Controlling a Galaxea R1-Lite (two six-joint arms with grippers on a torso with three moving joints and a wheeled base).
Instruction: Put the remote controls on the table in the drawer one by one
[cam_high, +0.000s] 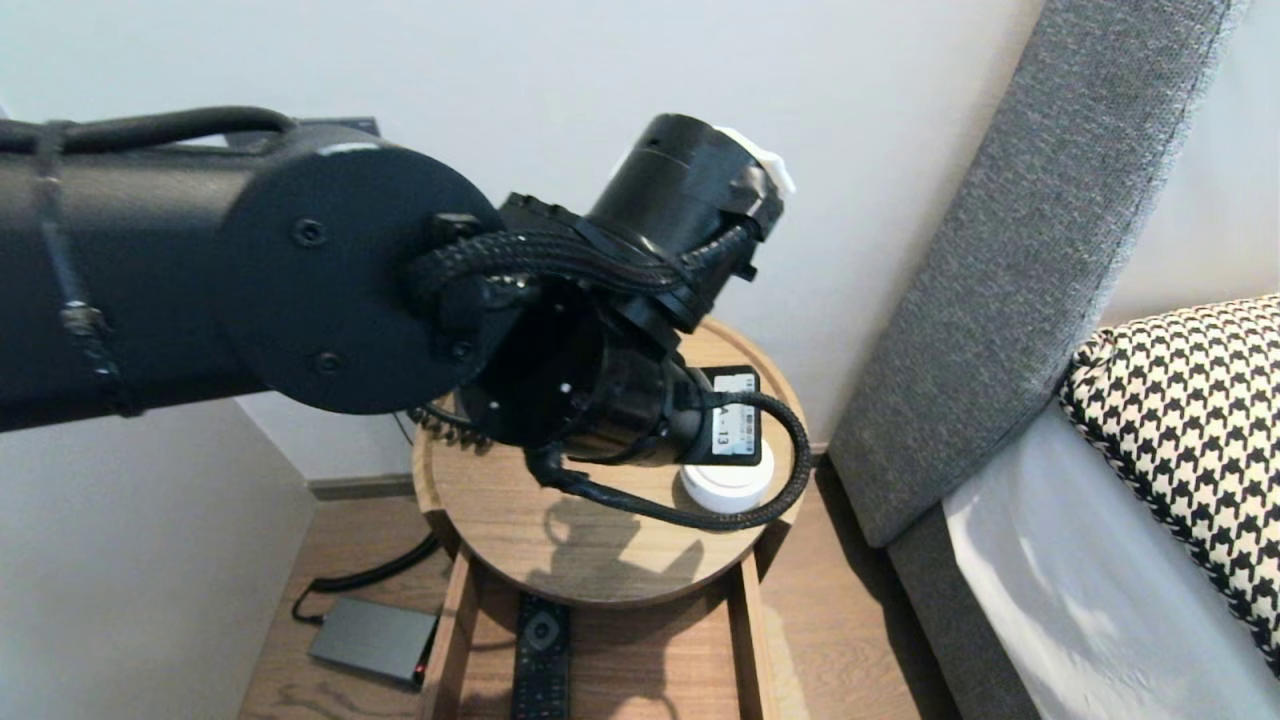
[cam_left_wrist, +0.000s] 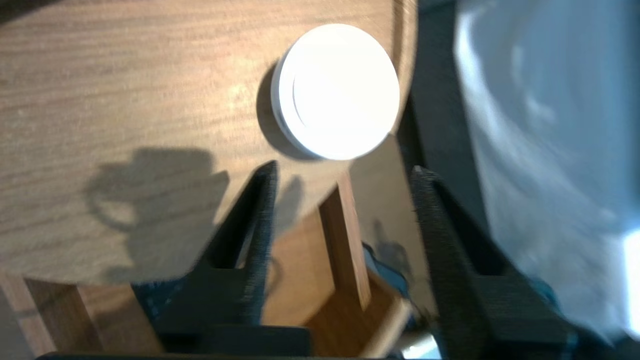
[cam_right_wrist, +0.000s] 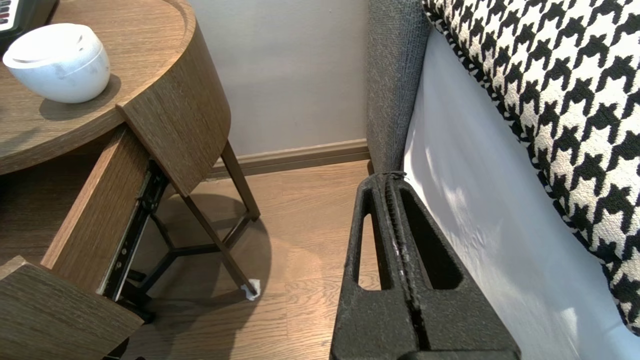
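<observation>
My left arm reaches over a round wooden bedside table; in the head view its wrist hides the fingers. In the left wrist view my left gripper is open with nothing between its fingers, hovering above the table's edge a short way from a white round puck-like object. That white object sits near the table's right rim. My right gripper is shut and empty, parked low beside the bed, apart from the table.
Below the tabletop a drawer stands pulled out with a black remote in it. A grey box with a cable lies on the floor at the left. The grey headboard, a houndstooth pillow and the bed fill the right.
</observation>
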